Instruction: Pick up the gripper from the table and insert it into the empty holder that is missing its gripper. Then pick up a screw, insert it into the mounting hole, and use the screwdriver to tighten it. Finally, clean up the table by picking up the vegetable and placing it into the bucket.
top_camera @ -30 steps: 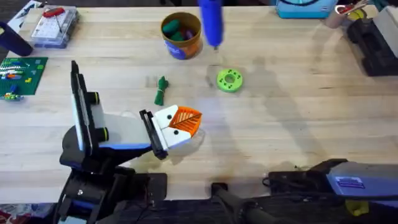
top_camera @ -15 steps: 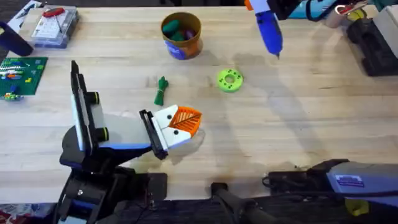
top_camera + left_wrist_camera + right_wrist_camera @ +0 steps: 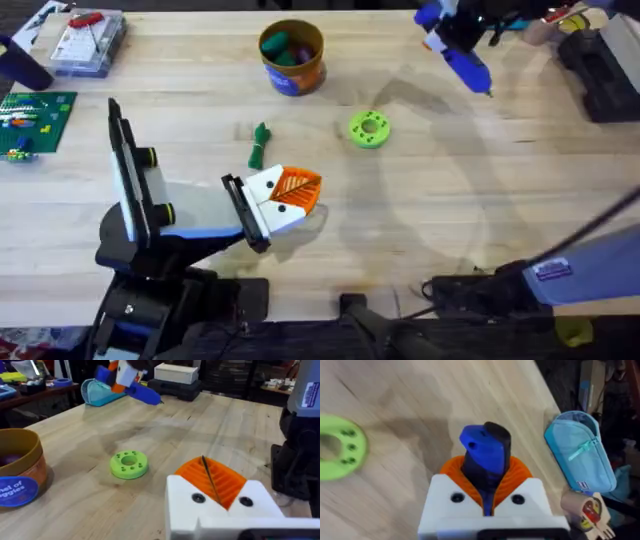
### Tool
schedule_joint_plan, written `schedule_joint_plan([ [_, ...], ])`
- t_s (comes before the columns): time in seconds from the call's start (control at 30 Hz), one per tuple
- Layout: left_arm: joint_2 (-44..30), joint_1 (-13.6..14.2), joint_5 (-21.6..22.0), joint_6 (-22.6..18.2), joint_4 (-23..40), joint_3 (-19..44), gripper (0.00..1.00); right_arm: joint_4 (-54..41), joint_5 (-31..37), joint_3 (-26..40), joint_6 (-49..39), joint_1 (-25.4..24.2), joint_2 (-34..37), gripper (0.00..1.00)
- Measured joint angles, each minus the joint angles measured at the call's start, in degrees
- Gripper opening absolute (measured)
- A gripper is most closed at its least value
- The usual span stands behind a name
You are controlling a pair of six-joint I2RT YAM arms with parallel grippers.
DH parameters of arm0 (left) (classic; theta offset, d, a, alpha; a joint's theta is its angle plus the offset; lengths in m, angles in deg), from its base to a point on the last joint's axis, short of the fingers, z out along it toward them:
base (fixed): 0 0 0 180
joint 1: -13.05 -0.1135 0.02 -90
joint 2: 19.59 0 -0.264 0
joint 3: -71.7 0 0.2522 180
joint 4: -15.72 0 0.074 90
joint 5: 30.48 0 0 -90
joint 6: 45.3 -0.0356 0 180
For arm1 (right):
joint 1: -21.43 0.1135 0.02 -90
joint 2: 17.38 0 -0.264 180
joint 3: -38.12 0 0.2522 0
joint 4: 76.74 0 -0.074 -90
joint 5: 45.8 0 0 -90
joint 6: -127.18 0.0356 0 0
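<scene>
My left gripper [image 3: 300, 190] is held still well above the table [image 3: 450, 190]. Its two white blocks with orange ribbed pads [image 3: 212, 477] are mounted on the black holder [image 3: 245, 215], pressed together on nothing. The task's gripper looks seated there as one of the two; which one I cannot tell. My right gripper [image 3: 455, 38] hovers at the far right, shut on the blue screwdriver [image 3: 468, 62] [image 3: 487, 457] [image 3: 142, 392], which tilts with its tip down to the right. The green vegetable [image 3: 260, 145] lies between the holder and the orange bucket [image 3: 292, 55] [image 3: 17, 475]. A loose screw is too small to tell.
A lime-green disc [image 3: 369, 129] [image 3: 128, 464] [image 3: 337, 447] lies mid-table. At far left stand a clear box with a red-handled tool [image 3: 85, 40] and a green board [image 3: 35, 120]. A light-blue pouch [image 3: 580, 452] and black equipment [image 3: 600, 70] occupy the far right corner.
My right gripper has carried the screwdriver from beside the bucket rightward to the far right corner. The left arm has barely moved.
</scene>
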Motion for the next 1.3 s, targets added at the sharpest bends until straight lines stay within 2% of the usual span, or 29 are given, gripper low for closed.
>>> schedule_joint_plan([
  [0.33, 0.00, 0.01, 0.85, 0.00, -0.07, 0.00, 0.005, -1.22, 2.08, 0.00, -15.81, -1.86, 8.45, 0.044],
  [0.5, 0.00, 0.01, 0.88, 0.00, -0.05, 0.00, 0.005, -1.24, 2.11, -0.22, -20.11, -1.86, 11.32, 0.044],
  [0.73, 0.01, 0.00, 0.88, -0.01, -0.05, 0.00, 0.005, -1.27, 2.12, -1.64, -23.17, -1.86, 11.59, 0.044],
  [0.77, 0.00, 0.01, 0.88, 0.00, -0.05, 0.00, 0.005, -1.27, 2.12, -1.67, -23.31, -1.86, 11.59, 0.055],
  [0.8, 0.00, 0.01, 0.88, 0.00, -0.05, 0.00, 0.005, -1.27, 2.15, -1.68, -23.36, -1.86, 11.58, 0.106],
  [0.83, 0.00, 0.00, 0.89, -0.04, -0.05, 0.00, 0.042, -1.28, 2.22, -1.68, -23.50, -1.86, 11.59, 0.191],
  [0.87, 0.00, 0.00, 0.90, -0.07, -0.07, 0.00, 0.116, -1.28, 2.37, -1.68, -23.74, -1.86, 11.59, 0.319],
  [0.97, 0.02, 0.00, 0.89, -0.02, -0.07, 0.00, 0.555, -0.94, 2.90, -1.68, -24.26, -1.86, 11.57, 0.775],
  [1.0, 0.01, 0.00, 0.89, -0.02, -0.07, 0.00, 0.716, -0.92, 3.00, -1.68, -24.44, -1.86, 11.56, 0.905],
  [1.03, 0.00, 0.01, 0.90, 0.05, -0.07, 0.00, 0.867, -0.92, 3.03, -1.68, -24.62, -1.86, 11.55, 0.971],
  [1.07, 0.00, 0.00, 0.90, 0.15, -0.06, 0.00, 0.953, -0.92, 3.06, -1.68, -24.62, -1.86, 11.56, 0.987],
  [1.1, 0.00, -0.01, 0.90, 0.19, -0.07, 0.01, 0.976, -0.92, 3.11, -1.68, -24.61, -1.86, 11.56, 0.989],
  [1.3, 0.00, -0.01, 1.94, 0.27, -0.42, 0.00, 0.986, -0.92, 3.21, -1.68, -22.27, -1.70, 11.42, 0.989],
])
